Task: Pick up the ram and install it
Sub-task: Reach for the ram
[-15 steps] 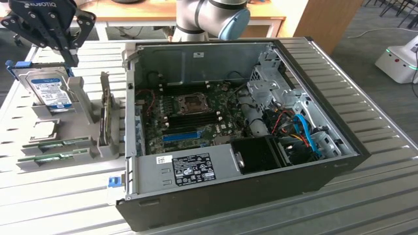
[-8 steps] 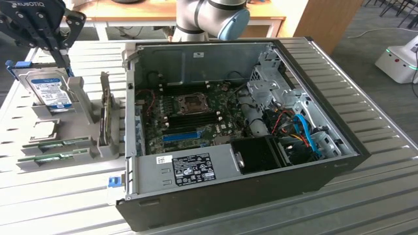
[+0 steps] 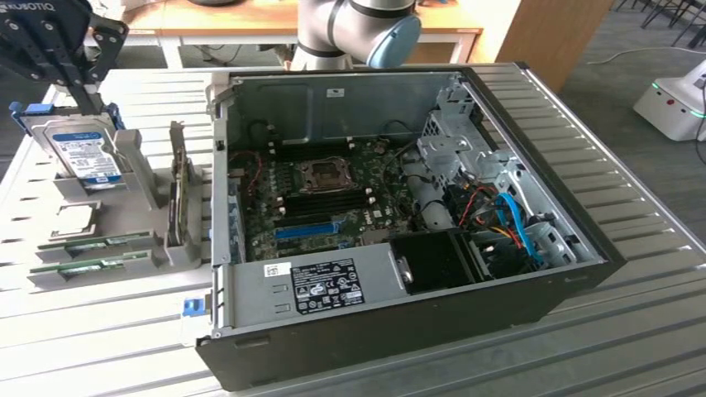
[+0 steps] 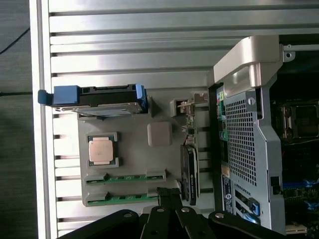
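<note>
**Exterior view.** I see the black 2-finger gripper (image 3: 82, 89) at the exterior view's upper left. It hangs above the silver hard drive in its blue plastic caddy (image 3: 86, 149). The drive stands upright in a grey moulded parts fixture (image 3: 138, 169) on the white slatted table (image 3: 640, 314).

The fixture also holds:
- 1 square metal-capped processor (image 3: 69, 219), lying flat.
- 1 large dark expansion card (image 3: 182, 194), standing on edge.
- The inner ram stick (image 3: 97, 244), a long thin green circuit board, lying in a slot just beside the processor.
- The outer ram stick (image 3: 91, 266), a matching board, in the next slot along.

Both sticks sit well below the gripper and apart from it. To the exterior view's right of the fixture lies the open black computer case (image 3: 441, 322). Its green motherboard (image 3: 331, 190) and blue expansion slot (image 3: 303, 230) are exposed.

**Wrist view.** The gripper (image 4: 168, 195) has its fingers (image 4: 164, 193) pressed together, with nothing between them. The inner ram stick (image 4: 124, 178) and outer ram stick (image 4: 122, 199) rest in their fixture (image 4: 129, 134) slots, beside the processor (image 4: 102, 150). The fingertips overlap the fixture near 1 end of the sticks. The hard drive (image 4: 107, 97), expansion card (image 4: 189, 172) and case (image 4: 244, 129) are also seen.
</note>
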Robot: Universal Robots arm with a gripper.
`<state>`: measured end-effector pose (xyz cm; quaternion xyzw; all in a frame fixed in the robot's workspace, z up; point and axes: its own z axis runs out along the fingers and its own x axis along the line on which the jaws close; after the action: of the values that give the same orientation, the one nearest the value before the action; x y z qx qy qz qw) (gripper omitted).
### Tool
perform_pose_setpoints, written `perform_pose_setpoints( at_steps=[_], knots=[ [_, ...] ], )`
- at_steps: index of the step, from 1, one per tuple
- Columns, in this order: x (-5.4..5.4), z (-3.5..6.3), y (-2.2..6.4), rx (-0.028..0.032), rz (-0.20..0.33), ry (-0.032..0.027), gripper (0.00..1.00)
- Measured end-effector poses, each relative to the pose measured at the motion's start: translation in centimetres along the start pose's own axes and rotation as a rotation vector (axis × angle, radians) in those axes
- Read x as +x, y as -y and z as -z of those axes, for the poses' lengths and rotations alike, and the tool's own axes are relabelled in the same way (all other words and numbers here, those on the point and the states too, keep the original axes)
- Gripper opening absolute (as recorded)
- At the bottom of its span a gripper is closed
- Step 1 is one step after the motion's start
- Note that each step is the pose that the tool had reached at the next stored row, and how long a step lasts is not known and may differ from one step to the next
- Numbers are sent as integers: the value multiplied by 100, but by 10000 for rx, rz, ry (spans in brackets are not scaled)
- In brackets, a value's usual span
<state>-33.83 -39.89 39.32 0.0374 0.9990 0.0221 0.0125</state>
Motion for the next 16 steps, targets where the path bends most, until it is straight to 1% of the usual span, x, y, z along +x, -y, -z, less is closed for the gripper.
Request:
perform_pose_setpoints(
  at_steps=[16],
  knots=[
    [293,7,22,-1,0,0,11]
  ],
)
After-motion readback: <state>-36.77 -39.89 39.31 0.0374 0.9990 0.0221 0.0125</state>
